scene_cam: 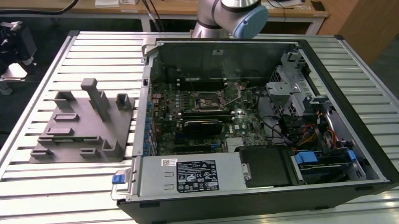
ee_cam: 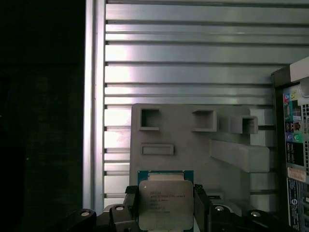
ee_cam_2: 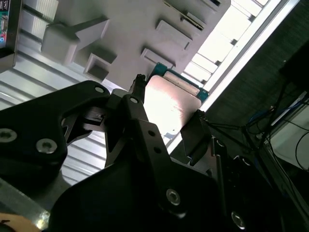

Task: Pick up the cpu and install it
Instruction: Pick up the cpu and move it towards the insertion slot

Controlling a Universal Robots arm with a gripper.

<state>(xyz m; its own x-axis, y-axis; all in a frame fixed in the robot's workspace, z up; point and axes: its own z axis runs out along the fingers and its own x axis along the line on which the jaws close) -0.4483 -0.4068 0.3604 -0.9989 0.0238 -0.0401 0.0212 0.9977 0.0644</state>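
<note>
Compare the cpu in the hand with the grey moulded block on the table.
The cpu is a thin flat square with a shiny metal top and green edge; the grey block is matt, far wider, with raised posts and pockets. The cpu sits clamped between the fingers of the hand, off the table; the grey block lies flat on the slatted table. Both are outside the computer case.

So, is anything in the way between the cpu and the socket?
Nothing visible. In both wrist views the gripper is shut on the cpu, so nothing separates those two. In the exterior view the case lies open, and no cable or part lies across the socket.
</note>
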